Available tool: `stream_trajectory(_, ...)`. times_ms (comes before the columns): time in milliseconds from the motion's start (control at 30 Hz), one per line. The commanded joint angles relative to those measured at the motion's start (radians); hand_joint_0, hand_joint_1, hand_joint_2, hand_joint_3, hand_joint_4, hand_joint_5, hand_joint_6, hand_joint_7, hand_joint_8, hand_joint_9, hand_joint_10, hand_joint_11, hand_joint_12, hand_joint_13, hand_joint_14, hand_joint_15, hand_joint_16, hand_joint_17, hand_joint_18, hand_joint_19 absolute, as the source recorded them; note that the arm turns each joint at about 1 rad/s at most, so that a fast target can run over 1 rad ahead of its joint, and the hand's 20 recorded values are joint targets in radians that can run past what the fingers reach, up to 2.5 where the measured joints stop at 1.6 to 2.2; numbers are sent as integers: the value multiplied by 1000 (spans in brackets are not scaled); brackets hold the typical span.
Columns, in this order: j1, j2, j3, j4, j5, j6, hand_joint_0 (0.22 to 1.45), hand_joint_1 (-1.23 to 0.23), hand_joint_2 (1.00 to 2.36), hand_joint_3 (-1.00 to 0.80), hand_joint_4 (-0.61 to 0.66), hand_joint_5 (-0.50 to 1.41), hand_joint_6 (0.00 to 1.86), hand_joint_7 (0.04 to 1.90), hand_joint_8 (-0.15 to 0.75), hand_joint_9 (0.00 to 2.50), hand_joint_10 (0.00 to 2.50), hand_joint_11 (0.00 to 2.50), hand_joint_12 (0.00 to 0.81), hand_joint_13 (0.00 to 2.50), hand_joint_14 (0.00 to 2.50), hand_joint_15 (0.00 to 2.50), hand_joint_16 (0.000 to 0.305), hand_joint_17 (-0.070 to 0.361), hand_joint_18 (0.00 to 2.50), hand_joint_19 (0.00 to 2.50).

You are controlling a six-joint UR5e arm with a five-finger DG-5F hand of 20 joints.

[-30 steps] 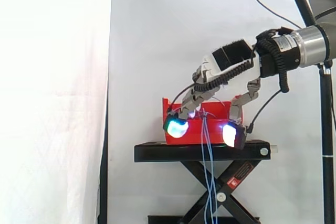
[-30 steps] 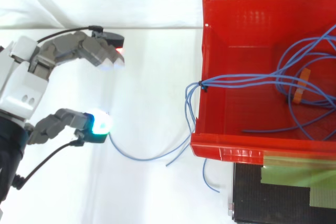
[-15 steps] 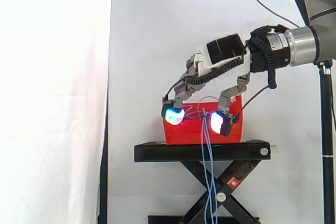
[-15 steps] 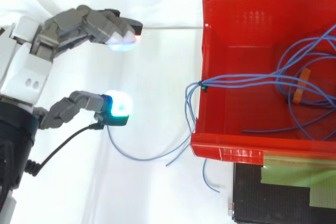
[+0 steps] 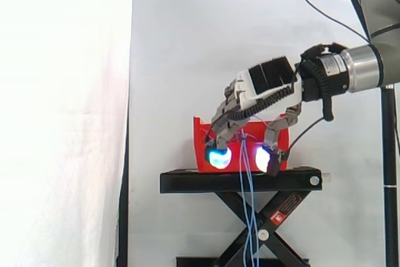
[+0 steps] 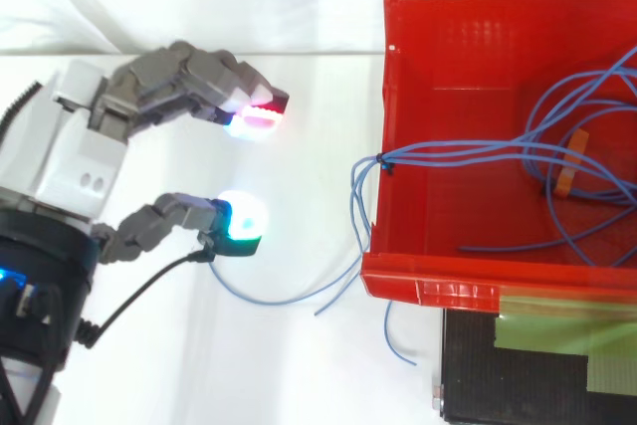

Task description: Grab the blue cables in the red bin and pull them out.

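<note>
Hand (image 6: 82,158) nearer red bin (image 6: 428,292), blue cables (image 6: 438,154) over rim, black stand (image 5: 240,181) below

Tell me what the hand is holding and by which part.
Nothing. The hand is open beside the red bin, a bare gap between thumb and fingers; the blue cables hang over the bin's wall, ungripped.

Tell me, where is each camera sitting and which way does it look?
Side view: beside the stand, level, looking across at the red bin; arm and hand reach in from the right.
Top view: above, looking down into the red bin; the hand reaches in from the left.
Both share the hand, red bin and blue cables.
</note>
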Motion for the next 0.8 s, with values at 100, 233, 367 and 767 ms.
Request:
stream_trajectory(100, 0, 2, -31, 68, -1, 14, 781, -1159, 1000, -1000, 33, 762, 11, 663, 190, 664, 28, 1033, 315, 701, 28, 903, 43, 97, 630, 1095)
stream_trajectory(233, 0, 0, -31, 68, -1, 9, 786, -1161, 1000, -1000, 26, 761, 10, 671, 188, 662, 29, 1032, 312, 694, 27, 891, 43, 96, 625, 1088)
stream_trajectory(367, -2, 0, -31, 65, -1, 5, 800, -1165, 1000, -1000, 16, 759, 11, 674, 186, 661, 28, 1032, 312, 692, 28, 887, 42, 95, 619, 1091)
stream_trajectory(767, -29, 0, -67, 74, -21, -1, 813, -1167, 1000, -1000, 19, 761, 10, 679, 183, 661, 30, 1021, 309, 695, 27, 884, 42, 93, 618, 1094)
